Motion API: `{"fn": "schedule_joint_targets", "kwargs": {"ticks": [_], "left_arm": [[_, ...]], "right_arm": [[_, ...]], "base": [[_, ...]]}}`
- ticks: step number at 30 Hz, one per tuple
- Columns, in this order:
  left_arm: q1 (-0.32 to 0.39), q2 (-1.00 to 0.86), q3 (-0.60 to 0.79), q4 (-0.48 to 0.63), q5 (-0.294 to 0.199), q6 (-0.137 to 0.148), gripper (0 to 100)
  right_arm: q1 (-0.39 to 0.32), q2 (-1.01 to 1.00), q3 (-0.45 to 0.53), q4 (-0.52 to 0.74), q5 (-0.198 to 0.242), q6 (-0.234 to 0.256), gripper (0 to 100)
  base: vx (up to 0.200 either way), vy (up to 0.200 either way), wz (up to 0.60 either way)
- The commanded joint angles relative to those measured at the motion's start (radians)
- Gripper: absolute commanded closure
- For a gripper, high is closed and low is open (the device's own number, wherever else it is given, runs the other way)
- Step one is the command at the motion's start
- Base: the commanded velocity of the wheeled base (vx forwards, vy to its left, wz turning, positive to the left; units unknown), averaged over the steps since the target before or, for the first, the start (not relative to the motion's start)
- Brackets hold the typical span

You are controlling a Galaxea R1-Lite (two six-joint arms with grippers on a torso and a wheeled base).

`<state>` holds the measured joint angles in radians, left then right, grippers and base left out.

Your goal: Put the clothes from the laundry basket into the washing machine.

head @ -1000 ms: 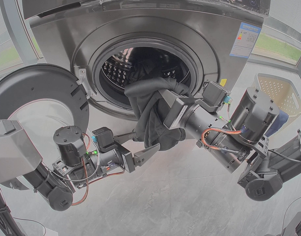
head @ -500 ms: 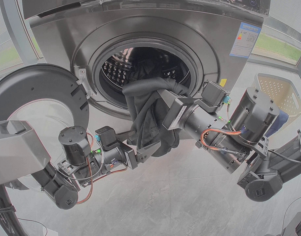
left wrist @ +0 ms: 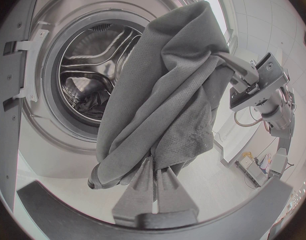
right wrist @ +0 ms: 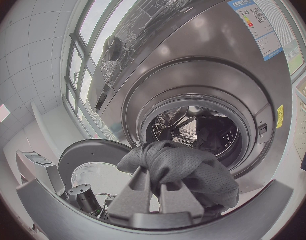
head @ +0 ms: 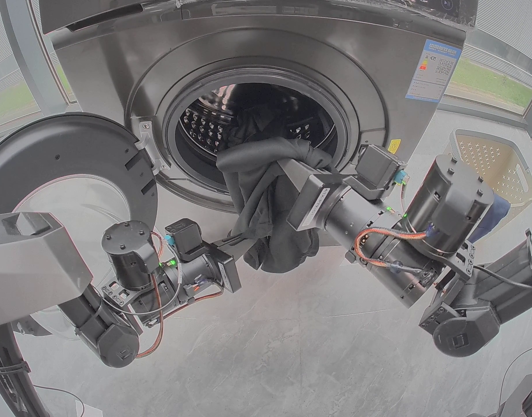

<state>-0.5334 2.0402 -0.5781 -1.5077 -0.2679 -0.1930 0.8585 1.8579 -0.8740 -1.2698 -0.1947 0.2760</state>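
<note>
Holding: we have one dark garment (head: pixel 266 204) strung between both arms, outside the washing machine (head: pixel 266 41).
Right: right gripper (head: pixel 286 168) is clamped on the garment's top fold, in front of the lower rim of the drum mouth (head: pixel 219 123). We can't tell if cloth touches the rim.
Left: left gripper (left wrist: pixel 155 170) has its fingers pressed together on the bottom hem, lower down and toward the open door (head: pixel 63 163).
Long axis: runs down and out from the drum mouth, top end at the right gripper, tail at the left.
Key relation: the drum mouth sits ahead of and above the hanging bulk, so the tail has to go up and forward over the rim.
Nearer arm: right is nearer the mouth; left carries the part farthest from it.
Counts: two grippers, one held garment, one dark piece (left wrist: pixel 91 102) inside the drum, one blue cloth (head: pixel 489 215) in the basket (head: pixel 498 169).
Step, our read: mid-load, and the basket is not emptied.
Risk: the tail could snag or drape over the rim.
</note>
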Motion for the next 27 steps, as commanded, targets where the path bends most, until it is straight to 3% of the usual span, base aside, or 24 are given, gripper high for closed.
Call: {"fn": "schedule_joint_targets", "kwargs": {"ticks": [1, 7, 14, 15, 27], "left_arm": [[-0.005, -0.014, 0.001, -0.013, -0.001, 0.0, 100], [-0.017, -0.118, 0.057, 0.0, -0.013, -0.013, 100], [-0.016, -0.115, 0.132, -0.016, -0.016, -0.003, 100], [-0.016, -0.112, 0.136, -0.016, -0.019, -0.003, 0], [-0.014, -0.003, 0.109, -0.042, -0.017, -0.005, 0]], "right_arm": [[-0.009, 0.003, 0.001, 0.0, 0.0, 0.0, 100], [-0.019, 0.018, 0.003, 0.0, 0.0, 0.002, 100], [-0.013, 0.02, 0.001, 0.0, 0.0, 0.002, 100], [-0.012, 0.02, 0.001, 0.0, -0.002, 0.002, 100], [0.002, 0.015, 0.001, 0.0, -0.002, 0.0, 100]], "base": [[0.0, 0.0, 0.0], [0.0, 0.0, 0.0], [0.0, 0.0, 0.0], [0.0, 0.0, 0.0], [0.0, 0.0, 0.0]]}}
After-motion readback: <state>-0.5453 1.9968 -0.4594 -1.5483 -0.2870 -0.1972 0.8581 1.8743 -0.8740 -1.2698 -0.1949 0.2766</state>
